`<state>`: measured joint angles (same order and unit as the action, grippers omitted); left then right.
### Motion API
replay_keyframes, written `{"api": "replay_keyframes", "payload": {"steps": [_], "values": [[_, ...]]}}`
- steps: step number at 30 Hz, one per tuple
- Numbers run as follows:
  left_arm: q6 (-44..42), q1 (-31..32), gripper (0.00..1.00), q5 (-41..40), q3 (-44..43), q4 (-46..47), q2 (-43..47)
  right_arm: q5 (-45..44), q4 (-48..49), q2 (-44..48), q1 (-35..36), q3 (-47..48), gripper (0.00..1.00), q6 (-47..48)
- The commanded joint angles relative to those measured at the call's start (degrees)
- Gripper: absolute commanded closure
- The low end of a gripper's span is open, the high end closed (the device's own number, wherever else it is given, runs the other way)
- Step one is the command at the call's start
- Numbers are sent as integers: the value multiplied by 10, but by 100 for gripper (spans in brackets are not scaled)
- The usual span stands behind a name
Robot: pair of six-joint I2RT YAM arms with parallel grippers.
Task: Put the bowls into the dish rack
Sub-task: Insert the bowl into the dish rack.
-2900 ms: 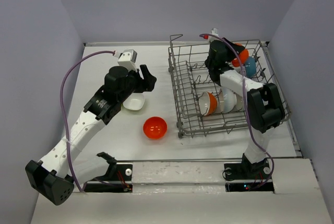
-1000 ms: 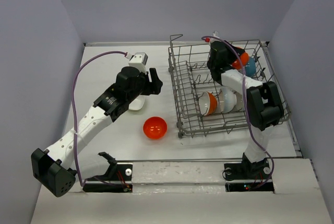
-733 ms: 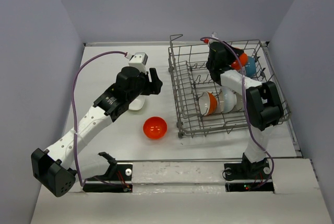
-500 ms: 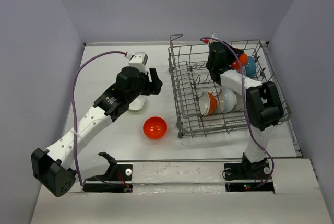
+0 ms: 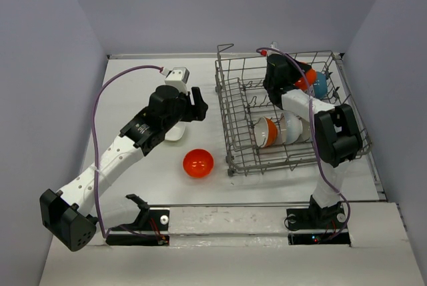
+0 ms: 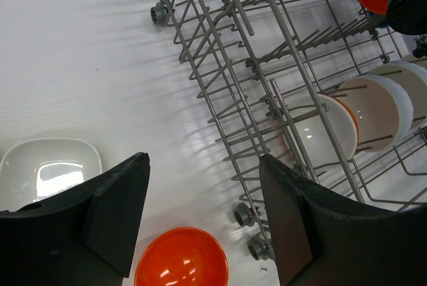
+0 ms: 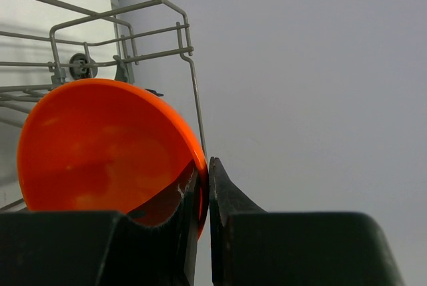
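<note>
The right gripper point(image 7: 203, 174) is clenched on the rim of an orange bowl point(image 7: 100, 146), one finger inside the wall and one outside. That grip hangs the bowl on edge rather than flat, which is how it must go to slot upright into the dish rack point(image 5: 230, 141). The gripper hovers over the rack's far end, and a blue bowl point(image 5: 321, 86) sits just beside it on the side away from the other arm (it seems to be in the rack already). Between this gripper and its arm's base, several bowls point(image 6: 377, 109) stand on edge in a row, so the held one probably goes in the same way.

The left gripper point(image 6: 200, 199) hangs above the table point(image 6: 100, 66) with its fingers spread wide and nothing between them. Just below it lies a second orange bowl point(image 6: 181, 259), and out past one finger a square white bowl point(image 6: 50, 166). Both rest mouth up on the table, outside the rack.
</note>
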<state>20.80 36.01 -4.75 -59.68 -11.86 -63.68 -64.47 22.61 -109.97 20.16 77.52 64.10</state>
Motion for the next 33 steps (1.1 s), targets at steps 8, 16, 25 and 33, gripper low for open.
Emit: {"api": "replay_keyframes", "payload": {"steps": [8,16,25,33], "values": [[-11,6,24,-9,-2,16,8,5,-22,-1,7,13,99,-20],[-13,8,24,-12,0,15,9,0,-22,4,7,15,99,-19],[-14,11,24,-15,0,14,9,-5,-13,14,-5,12,99,-8],[-15,14,24,-21,2,13,9,-6,-4,17,-11,8,99,1]]}}
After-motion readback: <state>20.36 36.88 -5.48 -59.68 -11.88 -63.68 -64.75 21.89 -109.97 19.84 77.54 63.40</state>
